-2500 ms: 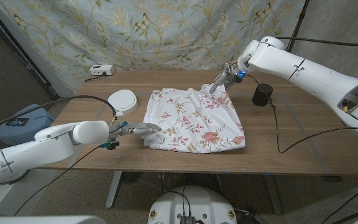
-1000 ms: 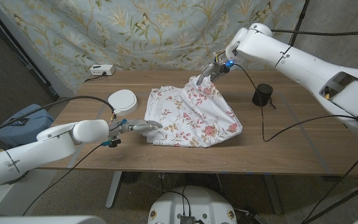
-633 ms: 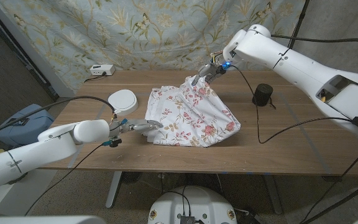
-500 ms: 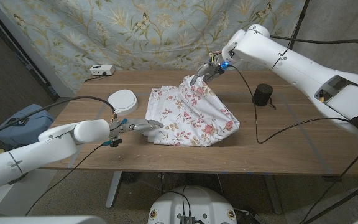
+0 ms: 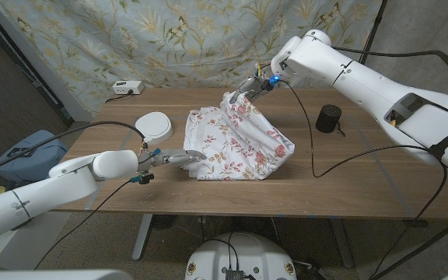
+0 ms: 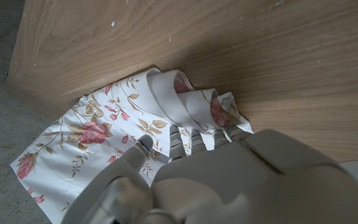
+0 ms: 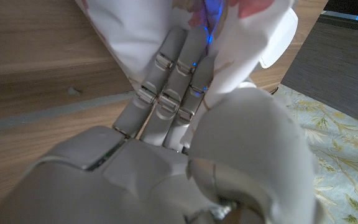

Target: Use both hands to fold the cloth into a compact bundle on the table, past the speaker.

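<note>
Right hand (image 5: 249, 84) raised above the table's far side, fingers (image 7: 166, 74) closed on a corner of the floral cloth (image 5: 236, 140), lifting it into a peak. Cloth draped down from that grip toward the near side, lower edge bunched on the wooden table (image 5: 364, 179). Left hand (image 5: 171, 158) low at the cloth's near-left edge, fingers (image 6: 143, 144) pressing on the folded hem, thumb spread. Black speaker (image 5: 327, 118) off to the right hand's right, apart from the cloth. White round object (image 5: 153, 126) just beyond the left hand.
</note>
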`<action>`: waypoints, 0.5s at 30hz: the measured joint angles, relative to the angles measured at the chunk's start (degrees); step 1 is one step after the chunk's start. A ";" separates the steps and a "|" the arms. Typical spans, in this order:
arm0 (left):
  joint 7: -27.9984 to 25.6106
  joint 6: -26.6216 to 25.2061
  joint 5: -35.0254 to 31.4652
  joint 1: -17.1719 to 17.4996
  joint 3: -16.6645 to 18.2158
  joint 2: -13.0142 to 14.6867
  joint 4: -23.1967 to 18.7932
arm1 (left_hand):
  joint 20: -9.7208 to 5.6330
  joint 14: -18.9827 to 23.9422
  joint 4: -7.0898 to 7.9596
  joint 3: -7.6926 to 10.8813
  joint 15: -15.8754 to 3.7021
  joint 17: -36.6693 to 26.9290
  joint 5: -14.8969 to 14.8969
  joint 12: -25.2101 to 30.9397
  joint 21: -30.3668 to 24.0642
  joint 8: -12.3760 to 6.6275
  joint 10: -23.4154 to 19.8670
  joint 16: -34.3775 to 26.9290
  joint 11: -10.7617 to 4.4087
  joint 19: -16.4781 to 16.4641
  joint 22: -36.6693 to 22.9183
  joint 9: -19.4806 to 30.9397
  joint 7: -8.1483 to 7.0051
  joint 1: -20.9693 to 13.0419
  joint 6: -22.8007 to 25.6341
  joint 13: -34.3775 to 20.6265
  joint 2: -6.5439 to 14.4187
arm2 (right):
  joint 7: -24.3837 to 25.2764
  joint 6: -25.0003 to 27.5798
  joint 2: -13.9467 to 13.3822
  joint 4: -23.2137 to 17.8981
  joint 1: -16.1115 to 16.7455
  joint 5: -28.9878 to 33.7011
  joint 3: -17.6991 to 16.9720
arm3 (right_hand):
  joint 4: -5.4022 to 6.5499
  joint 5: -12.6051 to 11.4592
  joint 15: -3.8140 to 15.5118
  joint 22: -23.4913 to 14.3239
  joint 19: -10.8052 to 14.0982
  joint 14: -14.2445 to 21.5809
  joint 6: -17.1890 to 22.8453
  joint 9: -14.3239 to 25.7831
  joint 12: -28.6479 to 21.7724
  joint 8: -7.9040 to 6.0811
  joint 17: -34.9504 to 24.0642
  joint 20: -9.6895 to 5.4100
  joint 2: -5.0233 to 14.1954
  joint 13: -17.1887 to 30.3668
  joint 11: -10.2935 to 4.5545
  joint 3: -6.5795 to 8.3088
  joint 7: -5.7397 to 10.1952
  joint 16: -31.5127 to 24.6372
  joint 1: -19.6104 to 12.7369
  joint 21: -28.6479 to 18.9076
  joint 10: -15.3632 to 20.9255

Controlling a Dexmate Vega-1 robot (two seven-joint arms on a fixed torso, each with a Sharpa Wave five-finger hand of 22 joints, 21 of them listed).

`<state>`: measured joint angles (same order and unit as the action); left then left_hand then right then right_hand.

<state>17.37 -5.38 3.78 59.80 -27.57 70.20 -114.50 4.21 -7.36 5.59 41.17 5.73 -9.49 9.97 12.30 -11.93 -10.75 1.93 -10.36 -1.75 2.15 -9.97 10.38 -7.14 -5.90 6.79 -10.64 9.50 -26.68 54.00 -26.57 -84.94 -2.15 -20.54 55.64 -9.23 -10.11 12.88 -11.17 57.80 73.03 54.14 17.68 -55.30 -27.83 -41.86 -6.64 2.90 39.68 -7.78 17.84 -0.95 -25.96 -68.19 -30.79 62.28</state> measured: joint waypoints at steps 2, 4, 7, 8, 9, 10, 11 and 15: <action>0.07 0.09 0.06 -0.07 -0.07 -0.22 0.28 | 0.00 0.00 0.00 0.00 0.00 0.00 0.00 0.00 0.00 0.00 0.00 0.00 0.00 0.00 0.00 0.00 0.08 0.00 0.08 0.00 0.00 | 0.12 -1.44 0.37 0.51 -0.06 -0.50 0.00 | 0.00 0.00 0.00 0.00 0.00 0.01 0.00 0.00 0.00 0.00 -0.23 0.00 0.00 0.05 0.00 0.00 0.00 0.33 0.00 0.00 0.00; 0.22 0.36 0.24 -0.13 -0.12 -0.37 0.46 | 0.00 0.00 0.00 0.00 0.00 0.00 0.00 0.00 0.00 0.00 0.00 0.01 0.00 0.00 0.00 0.00 0.08 0.00 0.08 0.00 0.00 | 0.10 -2.31 1.09 1.53 -0.23 -0.72 0.00 | 0.00 0.00 -0.09 0.00 0.00 0.11 0.00 0.00 -0.01 0.00 -0.23 0.00 0.00 0.27 0.00 0.00 0.00 0.51 0.00 -0.23 0.00; 0.34 0.52 0.34 -0.16 -0.16 -0.44 0.55 | 0.00 0.00 -0.10 -0.11 0.00 0.01 0.00 0.00 0.00 0.00 0.00 0.16 0.00 0.00 0.00 0.00 0.08 0.00 0.08 0.00 0.00 | -0.03 -2.84 1.86 2.67 -0.41 -0.81 0.00 | 0.00 0.00 -0.07 0.01 0.00 0.13 0.00 0.01 0.22 0.00 -0.23 0.00 0.00 0.15 0.00 0.00 0.00 0.54 0.00 -0.45 0.00; 0.38 0.61 0.39 -0.16 -0.16 -0.44 0.55 | 0.00 0.00 -0.15 -0.16 0.00 0.01 0.00 0.00 0.00 0.00 0.00 0.16 0.00 0.01 0.00 0.00 0.08 0.00 0.08 0.00 0.00 | -0.03 -2.84 2.16 3.14 -0.49 -0.81 0.01 | 0.03 0.00 -0.06 0.00 0.00 0.14 0.00 0.01 0.22 0.00 -0.22 0.00 0.06 0.12 0.00 -0.03 0.00 0.62 -0.06 -0.46 0.00; 0.42 0.70 0.43 -0.16 -0.16 -0.44 0.55 | 0.00 0.00 -0.15 -0.16 0.00 0.01 0.00 0.00 0.00 0.00 0.00 0.16 0.00 0.01 -0.01 0.00 0.04 0.00 0.11 0.00 0.00 | -0.03 -2.84 2.40 3.49 -0.55 -0.81 0.03 | 0.16 0.00 -0.07 0.01 0.00 0.14 0.00 0.01 0.22 0.00 -0.22 0.00 0.15 0.12 0.01 -0.16 0.00 0.77 -0.15 -0.49 0.00; 0.45 0.74 0.46 -0.16 -0.18 -0.49 0.68 | 0.00 0.00 -0.15 -0.16 0.00 0.01 0.00 0.00 0.01 0.00 0.00 0.16 0.00 0.01 0.00 0.00 -0.13 0.00 0.28 0.00 0.00 | -0.28 -3.55 2.68 3.88 -0.61 -0.87 0.08 | 0.23 0.00 -0.06 0.00 0.00 0.14 0.00 0.01 0.22 0.00 -0.22 0.00 0.15 0.12 0.01 -0.23 0.00 0.77 -0.15 -0.49 0.00; 0.47 0.77 0.49 -0.16 -0.18 -0.50 0.69 | 0.01 -0.01 -0.15 -0.16 0.00 0.02 0.00 0.00 0.01 0.00 0.00 0.17 0.00 0.01 0.00 0.00 -0.13 0.00 0.28 0.00 0.00 | -0.30 -3.62 2.76 4.02 -0.63 -0.89 0.10 | 0.23 0.00 -0.06 0.00 0.00 0.15 0.00 0.01 0.22 0.00 -0.38 0.00 0.15 0.12 0.01 -0.23 0.00 0.77 -0.15 -0.49 0.00; 0.60 0.95 0.62 -0.18 -0.21 -0.55 0.82 | 0.01 -0.01 -0.39 0.08 0.00 0.02 0.00 0.00 0.06 0.00 -0.20 0.17 0.21 0.01 0.00 0.00 -0.13 -0.07 0.28 0.00 0.07 | -0.43 -4.34 3.59 5.34 -0.74 -0.91 0.19 | 0.23 0.00 -0.11 0.00 0.00 0.29 0.00 0.02 0.22 0.00 -0.49 0.00 0.16 0.20 0.01 -0.23 0.00 0.94 -0.16 -0.71 0.00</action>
<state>17.98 -4.43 4.39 59.62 -27.78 69.65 -113.68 4.22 -7.37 5.20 41.25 5.72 -9.47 9.97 12.30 -11.87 -10.75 1.73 -10.19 -1.54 2.16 -9.98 10.38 -7.27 -5.98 7.07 -10.64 9.58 -27.11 49.66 -22.98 -79.60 -2.89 -21.46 55.82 -9.01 -10.11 12.77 -11.17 57.80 73.32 54.14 17.70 -55.08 -27.83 -42.35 -6.64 3.06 39.88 -7.77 17.61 -0.95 -25.02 -68.35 -31.50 62.28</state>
